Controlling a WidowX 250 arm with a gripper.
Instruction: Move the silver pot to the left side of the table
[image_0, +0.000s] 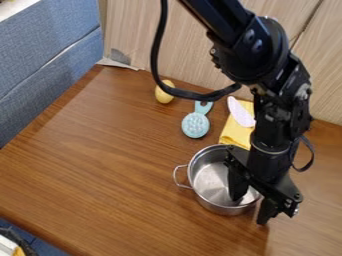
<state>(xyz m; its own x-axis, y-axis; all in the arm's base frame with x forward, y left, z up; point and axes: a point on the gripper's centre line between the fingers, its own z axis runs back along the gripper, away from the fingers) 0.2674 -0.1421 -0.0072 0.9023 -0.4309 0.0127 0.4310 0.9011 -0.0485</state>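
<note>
- The silver pot (215, 185) stands upright on the wooden table (100, 160), right of centre and toward the near edge in the camera view, so the move to the left side seems still to be made.
- Its loop handle (176, 176) sticks out to the view's left, on the side away from the gripper, where it should not hinder a grasp on the opposite wall.
- The black gripper (250, 211) has its fingers spread wide, one down inside the pot and one outside the right-hand wall; straddling the rim this way probably serves to pinch the thin metal, since the body looks too broad to span. Whether either finger touches the wall, I cannot tell.
- Closing on the wall likely comes next; held at one side, the pot could tip or swing.
- Just behind the pot lies a yellow cloth (235, 134), with a pale pink oval utensil (240, 112) resting partly on it.
- A teal brush (196, 125) and a yellow egg-shaped toy (163, 92) lie farther back; a leftward path along the near side would probably avoid both.
</note>
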